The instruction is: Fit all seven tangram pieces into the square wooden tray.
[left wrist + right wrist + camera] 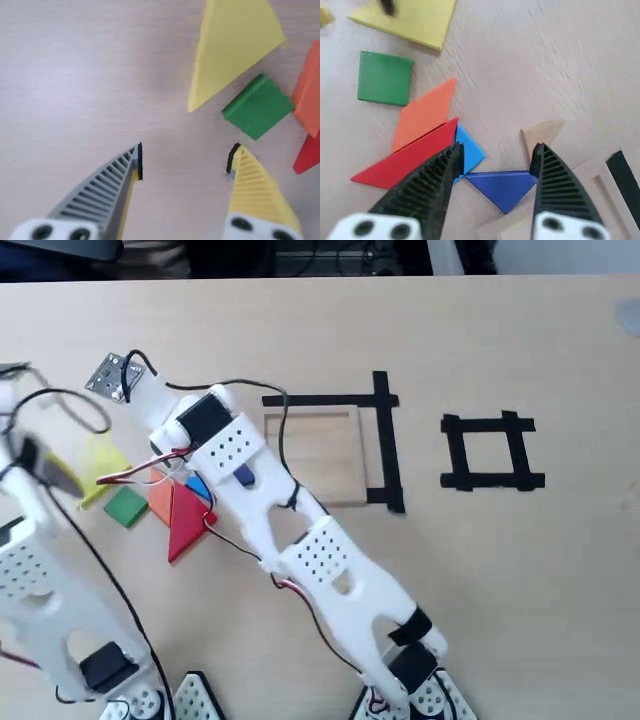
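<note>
The square wooden tray [322, 498] lies inside black tape marks with nothing in it; its rim [590, 170] also shows in the right wrist view. Left of it lie a yellow triangle [101, 462], a green square [125, 507], an orange parallelogram [160, 499], a red triangle [186, 527], a light blue piece [470, 151], a dark blue triangle [504, 186] and a small wood-coloured triangle [539, 134]. My right gripper [496, 150] hangs open just above the dark blue triangle. My left gripper [186, 152] is open over bare table beside the yellow triangle [231, 46] and green square [257, 106].
A second black tape square [490, 452] marks the table right of the tray. The right arm [320, 550] slants across the middle of the table, over part of the pieces. Cables [120, 590] trail between the two arms.
</note>
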{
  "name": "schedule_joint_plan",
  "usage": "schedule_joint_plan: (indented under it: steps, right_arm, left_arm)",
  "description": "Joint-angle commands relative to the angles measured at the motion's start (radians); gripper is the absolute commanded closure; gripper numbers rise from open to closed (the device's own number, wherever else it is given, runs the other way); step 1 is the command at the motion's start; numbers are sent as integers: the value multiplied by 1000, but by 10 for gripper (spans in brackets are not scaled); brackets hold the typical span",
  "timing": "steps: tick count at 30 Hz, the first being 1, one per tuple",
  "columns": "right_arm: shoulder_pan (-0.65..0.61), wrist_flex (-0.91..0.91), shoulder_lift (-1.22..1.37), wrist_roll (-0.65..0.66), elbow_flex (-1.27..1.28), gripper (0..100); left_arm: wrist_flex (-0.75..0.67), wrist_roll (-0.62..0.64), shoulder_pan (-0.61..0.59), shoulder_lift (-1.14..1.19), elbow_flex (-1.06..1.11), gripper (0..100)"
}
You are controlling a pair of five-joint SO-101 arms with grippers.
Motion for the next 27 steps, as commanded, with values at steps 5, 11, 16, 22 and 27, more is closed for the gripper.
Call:
schedule_joint_plan:
  steps: [5, 11, 16, 22, 27]
  right_arm:
    - [29, 40, -153, -106, -47, 761]
    - [147, 41, -159, -184, -8, 764]
    - [190, 41, -232, -184, 193, 870]
    - [282, 40, -464, -181, 533, 796]
    - [396, 34, -688, -158, 822, 783]
  left_arm:
    - [-101, 318, 122, -57, -56, 708]
    - [-107, 551, 174, -57, -54, 710]
    - [-203, 605, 171, -57, 10, 711]
    - [-396, 652, 171, -58, 186, 711]
    - [-410, 736, 176, -57, 208, 711]
